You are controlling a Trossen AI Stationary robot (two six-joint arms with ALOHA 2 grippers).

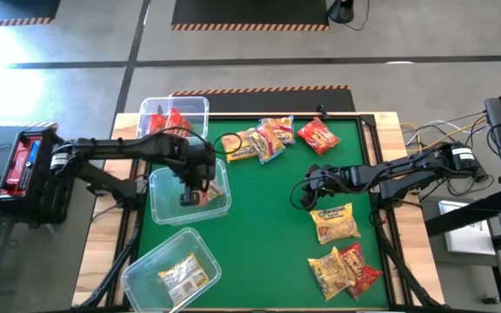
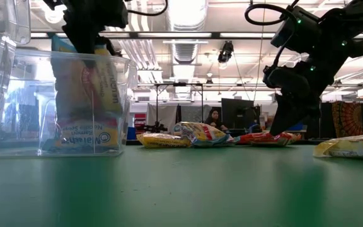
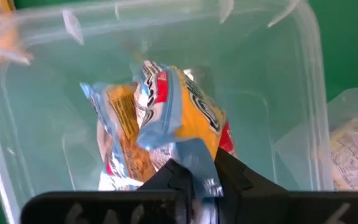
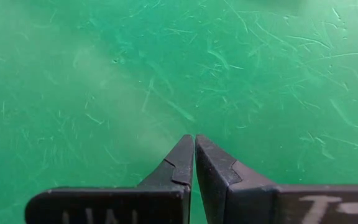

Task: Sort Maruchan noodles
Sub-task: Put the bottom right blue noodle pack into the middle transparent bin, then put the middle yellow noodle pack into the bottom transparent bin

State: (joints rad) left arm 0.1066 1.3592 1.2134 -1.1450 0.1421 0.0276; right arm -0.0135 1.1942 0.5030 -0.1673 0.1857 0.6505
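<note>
My left gripper [image 3: 197, 186] is shut on an orange-and-blue Maruchan noodle packet [image 3: 166, 118] inside the middle clear bin [image 1: 159, 209] at the table's left. In the low view the packet [image 2: 87, 107] hangs upright behind the bin's wall, below the gripper [image 2: 87, 38]. My right gripper [image 4: 194, 146] is shut with nothing in it, hovering over the green mat near the table's middle [image 1: 307, 187]. Several loose packets lie along the far edge [image 1: 259, 141] and at the near right [image 1: 344, 269]. My left gripper pinches the packet's crimped blue end [image 3: 197, 165] between its two fingers. The fingers come from above, pointing steeply down into the bin. The crumpled packet hangs below them, upright, and its lower end [image 2: 87, 142] is still some way above the bin's floor.
A far clear bin [image 1: 200, 106] holds red packets, and a near clear bin [image 1: 142, 274] holds a yellow one. A red packet [image 1: 318, 136] lies at the far right, and a yellow one [image 1: 335, 222] lies right of centre. Bare green mat stretches between the bins and the right-hand packets.
</note>
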